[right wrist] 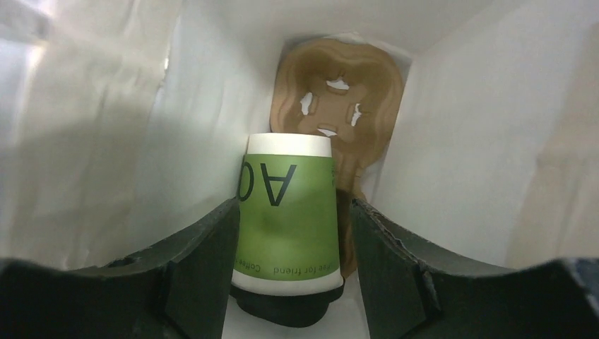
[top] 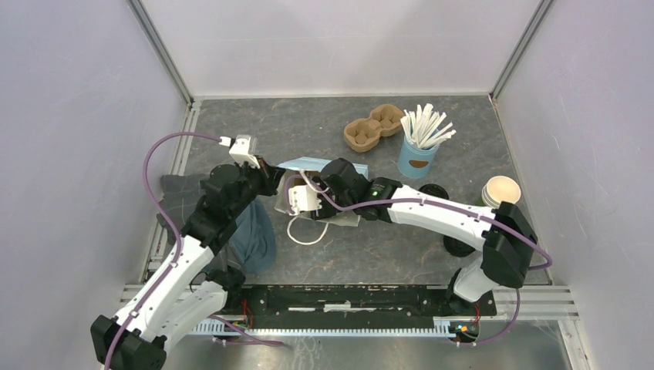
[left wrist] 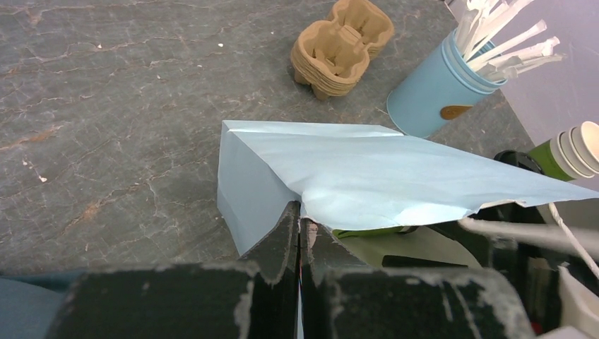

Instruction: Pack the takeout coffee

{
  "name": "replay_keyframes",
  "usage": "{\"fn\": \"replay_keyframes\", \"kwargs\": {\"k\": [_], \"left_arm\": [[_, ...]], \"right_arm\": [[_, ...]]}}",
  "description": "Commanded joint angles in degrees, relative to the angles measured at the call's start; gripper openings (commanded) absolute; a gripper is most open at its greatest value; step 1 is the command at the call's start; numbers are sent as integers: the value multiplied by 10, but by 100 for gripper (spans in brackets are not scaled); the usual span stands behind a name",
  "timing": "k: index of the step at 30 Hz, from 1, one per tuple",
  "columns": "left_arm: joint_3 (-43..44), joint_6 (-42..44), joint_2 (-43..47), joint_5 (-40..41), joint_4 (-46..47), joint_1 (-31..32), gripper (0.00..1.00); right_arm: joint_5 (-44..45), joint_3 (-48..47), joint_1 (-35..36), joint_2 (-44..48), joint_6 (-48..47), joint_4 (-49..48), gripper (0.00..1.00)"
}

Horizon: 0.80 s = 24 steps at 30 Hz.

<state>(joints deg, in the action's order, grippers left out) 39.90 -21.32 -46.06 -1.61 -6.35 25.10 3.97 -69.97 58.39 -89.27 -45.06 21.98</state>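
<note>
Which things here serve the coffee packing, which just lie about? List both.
Job:
dark-green paper cup with black plastic lid
light-blue paper bag
brown pulp tray inside it
left gripper, pinching the bag
right gripper, open round the cup

Lying about:
stacked brown pulp trays
light-blue cup of white sticks
lidless green cups

Takeout coffee (right wrist: 288, 219) in bag (left wrist: 353, 169), carrier (right wrist: 353, 92) behind it — stick cup (top: 417, 158) rightward

Soft, even overhead light; inside the bag (right wrist: 459, 141) it dims, with near foreground blurred.

Pale lilac walls (top: 77, 116) enclose a grey marbled tabletop (top: 293, 131).
</note>
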Motion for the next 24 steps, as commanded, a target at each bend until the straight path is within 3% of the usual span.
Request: {"fn": "replay_keyframes", "kwargs": {"k": [1, 9, 13, 18, 24], "left_arm": [[-12, 23, 15, -30, 16, 3, 2], [-12, 36, 19, -35, 10, 22, 2], [-11, 36, 19, -36, 11, 32, 2], [-14, 37, 19, -35, 10, 36, 2], [-10, 36, 17, -25, 3, 36, 2]], "right_arm": [[-19, -5, -16, -17, -9, 0, 66], [2, -3, -27, -50, -26, -17, 86], [18, 0, -31, -72, -37, -21, 90], [26, -2, -37, -97, -48, -31, 90], [58, 1, -39, -110, -54, -42, 81]]}}
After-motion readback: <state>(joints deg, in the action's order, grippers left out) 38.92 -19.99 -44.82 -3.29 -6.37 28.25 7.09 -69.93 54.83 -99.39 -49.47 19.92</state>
